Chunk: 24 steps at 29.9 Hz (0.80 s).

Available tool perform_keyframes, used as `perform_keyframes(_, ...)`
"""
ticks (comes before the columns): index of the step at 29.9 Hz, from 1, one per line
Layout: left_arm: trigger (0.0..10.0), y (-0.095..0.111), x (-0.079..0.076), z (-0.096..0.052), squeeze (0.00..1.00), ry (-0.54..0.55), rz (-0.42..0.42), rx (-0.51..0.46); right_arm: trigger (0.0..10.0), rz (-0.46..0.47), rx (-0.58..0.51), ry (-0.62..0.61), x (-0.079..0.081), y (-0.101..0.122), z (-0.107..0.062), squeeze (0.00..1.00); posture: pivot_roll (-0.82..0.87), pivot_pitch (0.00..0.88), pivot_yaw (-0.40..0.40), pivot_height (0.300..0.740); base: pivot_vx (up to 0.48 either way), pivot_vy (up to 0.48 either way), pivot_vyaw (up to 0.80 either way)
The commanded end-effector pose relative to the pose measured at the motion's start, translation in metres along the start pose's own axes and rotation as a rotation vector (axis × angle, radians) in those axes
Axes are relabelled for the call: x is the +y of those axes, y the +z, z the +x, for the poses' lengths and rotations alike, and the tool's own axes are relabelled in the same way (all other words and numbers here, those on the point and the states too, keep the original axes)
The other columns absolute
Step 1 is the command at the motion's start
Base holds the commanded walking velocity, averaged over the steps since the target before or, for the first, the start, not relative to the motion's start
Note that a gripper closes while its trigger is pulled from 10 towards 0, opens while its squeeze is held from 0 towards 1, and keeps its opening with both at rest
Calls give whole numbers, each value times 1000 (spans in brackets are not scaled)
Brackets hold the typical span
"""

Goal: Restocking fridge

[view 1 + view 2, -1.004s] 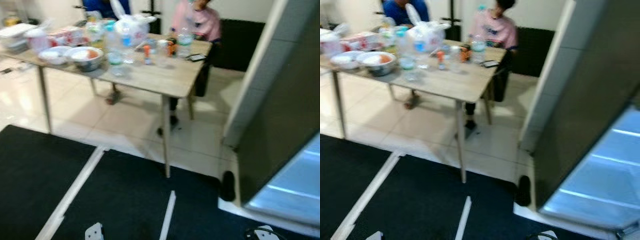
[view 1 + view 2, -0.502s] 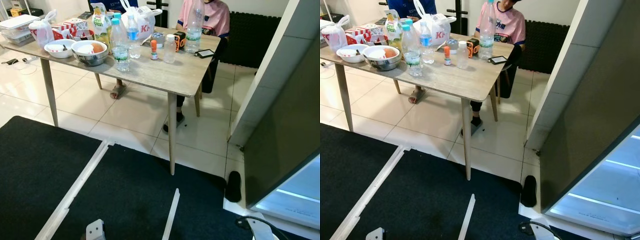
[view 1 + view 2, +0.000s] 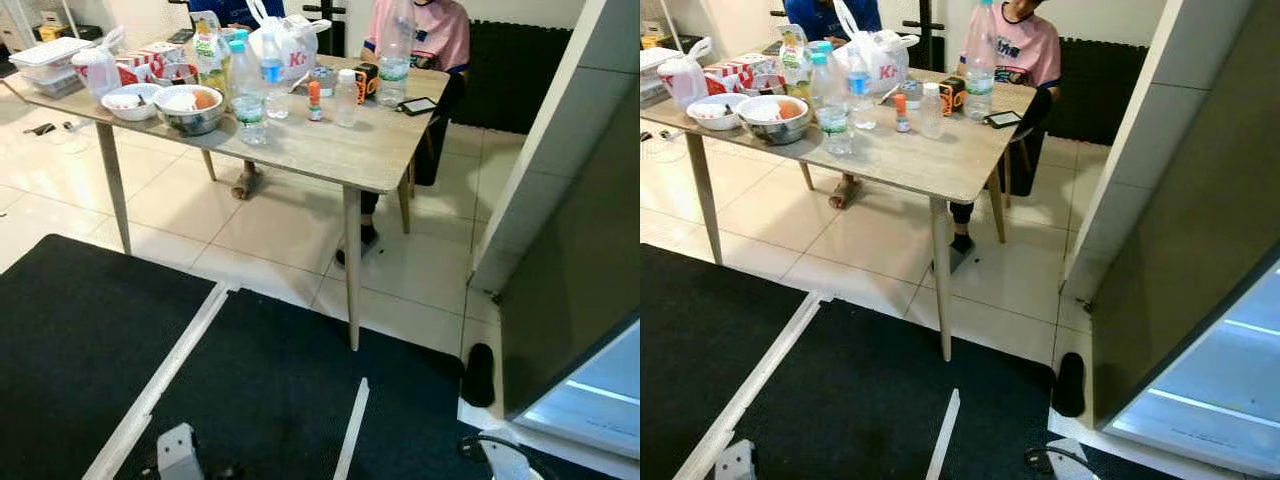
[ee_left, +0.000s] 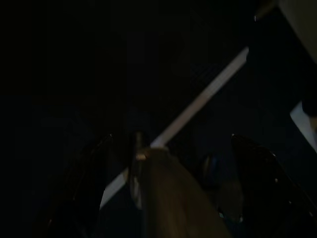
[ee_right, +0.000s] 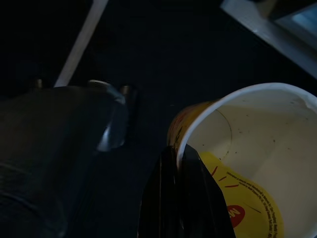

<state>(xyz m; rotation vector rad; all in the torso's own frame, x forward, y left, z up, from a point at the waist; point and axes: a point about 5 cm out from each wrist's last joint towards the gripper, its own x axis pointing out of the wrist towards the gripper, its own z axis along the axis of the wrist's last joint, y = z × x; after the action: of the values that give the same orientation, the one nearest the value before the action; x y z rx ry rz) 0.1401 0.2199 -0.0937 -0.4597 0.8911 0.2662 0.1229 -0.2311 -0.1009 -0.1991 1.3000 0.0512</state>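
Observation:
In the right wrist view my right gripper (image 5: 179, 153) is shut on the rim of a yellow and white paper cup (image 5: 247, 144), which has a yellow printed piece inside, above the dark floor mat. The left wrist view is very dark; my left gripper (image 4: 169, 138) hangs open over the mat, one finger (image 4: 91, 171) set well apart from the other, with nothing held. At the right stands the fridge (image 3: 585, 250), with its lit inside (image 3: 610, 385) showing at the lower right. On the wooden table (image 3: 370, 150) stand water bottles (image 3: 247, 90), a steel bowl (image 3: 192, 108) and a white bag (image 3: 285, 45).
A person in a pink shirt (image 3: 425, 30) sits behind the table. The black mat (image 3: 250, 380) with white tape lines (image 3: 165, 375) covers the near floor. A dark slipper (image 3: 480, 372) lies by the fridge's foot. Tiled floor runs under the table.
The head camera has steadied from a blur and shifted a little, so the table sits slightly higher and further right in the picture. Nothing on the table has moved.

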Motion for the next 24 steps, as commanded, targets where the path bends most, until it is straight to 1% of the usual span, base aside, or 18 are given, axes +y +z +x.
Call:
perform_keyframes(1,10000,10,9,-1,0,40,-19,-29,10000,-12,-15,-5,1,7,0,0,14,0,56,740,0,0,0)
perform_keyframes(3,10000,10,9,-1,0,44,-28,-30,10000,-16,-22,-7,1,9,0,0,16,0,57,740,0,0,0)
perform_keyframes(4,10000,5,9,-1,0,38,-29,-9,10000,-2,-36,-14,-1,14,0,0,16,0,46,740,0,0,0)
perform_keyframes(6,10000,3,10,-2,0,39,-31,0,10000,-3,-39,-16,-2,15,0,0,16,0,46,740,0,0,0)
perform_keyframes(8,10000,1,12,-3,0,46,-43,1,10000,-32,-42,-17,-2,19,-1,0,22,0,35,740,0,0,0)
perform_keyframes(9,10000,1,12,-3,0,46,-43,1,10000,-32,-42,-17,-2,19,-1,0,22,0,35,740,0,0,0)
perform_keyframes(10,10000,2,14,-3,0,55,-61,-5,10000,-51,-49,-18,-2,23,-1,0,18,0,33,740,0,0,0)
perform_keyframes(13,10000,3,14,-3,0,58,-69,-7,10000,-54,-53,-19,-2,25,-1,0,18,0,33,740,0,0,0)
perform_keyframes(16,10000,4,7,-1,0,50,-75,-8,10000,-63,-78,-19,-2,35,-2,0,12,0,28,740,0,0,0)
perform_keyframes(17,10000,5,3,1,0,39,-81,-13,10000,-71,-82,-18,-2,38,-2,0,17,0,24,740,0,0,0)
perform_keyframes(19,10000,6,0,2,0,31,-86,-16,10000,-77,-84,-18,-2,39,-2,0,17,0,24,740,0,0,0)
perform_keyframes(21,10000,7,-5,4,0,17,-84,-17,10000,-105,-80,-20,-2,39,-2,0,21,0,29,740,0,0,0)
perform_keyframes(24,10000,7,-8,4,0,7,-76,-14,10000,-131,-76,-18,-2,39,-2,0,22,0,22,740,0,0,0)
